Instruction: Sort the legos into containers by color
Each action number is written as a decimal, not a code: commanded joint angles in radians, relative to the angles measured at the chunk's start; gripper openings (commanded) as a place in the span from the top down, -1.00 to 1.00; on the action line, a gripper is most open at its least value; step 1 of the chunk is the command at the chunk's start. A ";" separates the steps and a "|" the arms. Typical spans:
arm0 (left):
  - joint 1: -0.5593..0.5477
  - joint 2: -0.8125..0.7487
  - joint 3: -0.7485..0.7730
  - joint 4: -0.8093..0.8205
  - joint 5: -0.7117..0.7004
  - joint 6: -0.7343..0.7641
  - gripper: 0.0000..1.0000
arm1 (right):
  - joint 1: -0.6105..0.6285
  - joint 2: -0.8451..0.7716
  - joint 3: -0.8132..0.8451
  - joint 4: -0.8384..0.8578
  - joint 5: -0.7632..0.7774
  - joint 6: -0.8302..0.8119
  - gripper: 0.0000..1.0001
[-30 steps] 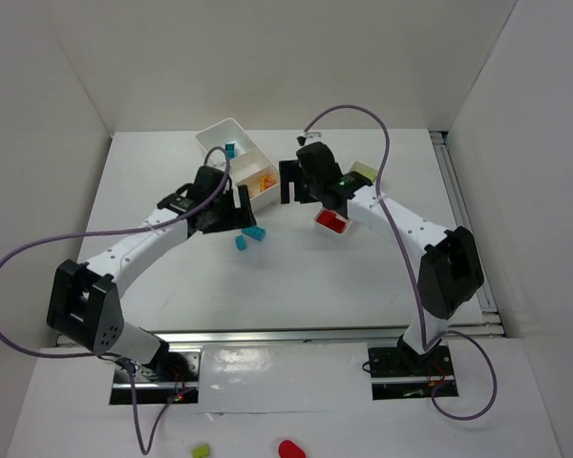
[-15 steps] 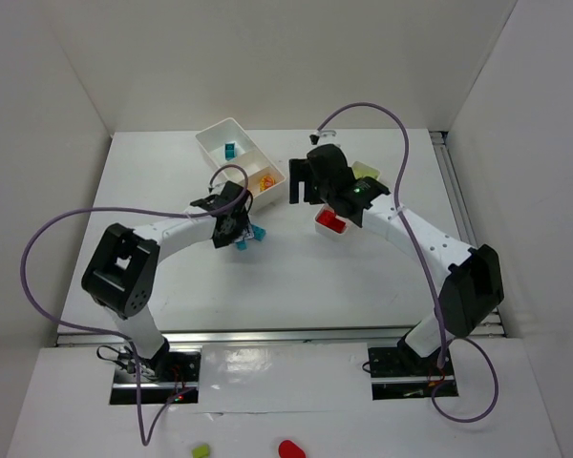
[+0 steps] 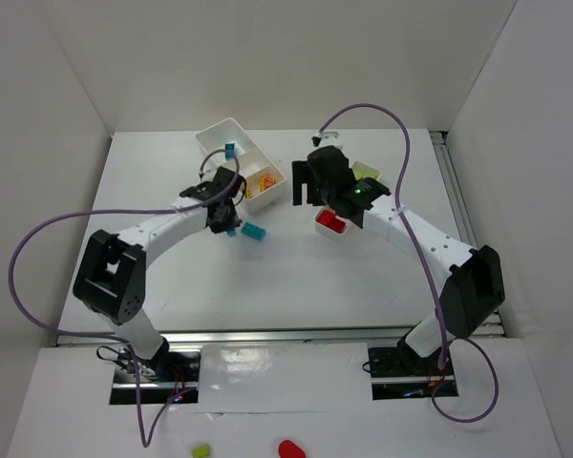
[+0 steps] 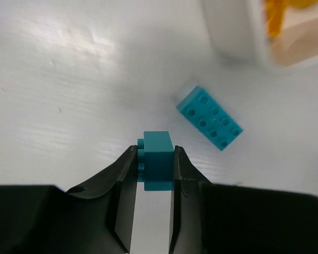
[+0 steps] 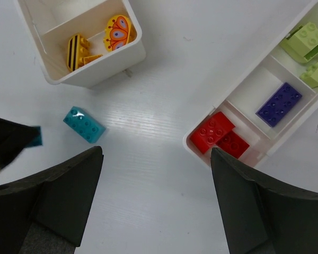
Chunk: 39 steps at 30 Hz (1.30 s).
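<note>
The left claw (image 4: pixel 157 151) is clamped tight on a small cyan brick (image 4: pixel 158 159), its two smooth black fingers pressed flat against the brick's opposite sides, studs facing left in the wrist view. That brick is held above the bench (image 4: pixel 69 79), not touching it. Near it, and apart from it, a cyan two-by-four brick (image 4: pixel 209 117) lies flat with its eight round studs up, set at a slant. The bench surface is white, faintly streaked and glossy under the light.

Just beyond these stands a white bin (image 5: pixel 103 71) of thin, smooth plastic with rounded corners and an inner divider. Its near compartment holds yellow-orange pieces (image 5: pixel 119 32), one printed with a butterfly, one with dark stripes. Its far compartment holds another cyan brick (image 3: pixel 230 150).

The right claw (image 5: pixel 156 159) hangs above the bench with its jaws spread wide and nothing between them. Below it to the right sits a long white tray (image 5: pixel 249 95) split by dividers: two glossy red bricks (image 5: pixel 214 132) at the near end, then a flat dark purple brick (image 5: pixel 278 103), and lime bricks (image 5: pixel 305 39) at the far end
</note>
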 commanded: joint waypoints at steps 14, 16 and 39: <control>0.253 0.451 0.904 -0.088 0.024 0.224 0.75 | -0.093 0.017 0.060 0.018 0.050 -0.039 -0.79; 0.272 0.525 1.035 -0.088 0.056 0.224 0.75 | -0.122 0.026 0.060 0.028 0.050 -0.039 -0.79; 0.082 -0.044 0.121 0.136 0.222 0.446 -0.85 | -0.098 -0.085 -0.054 0.040 -0.019 0.012 -0.79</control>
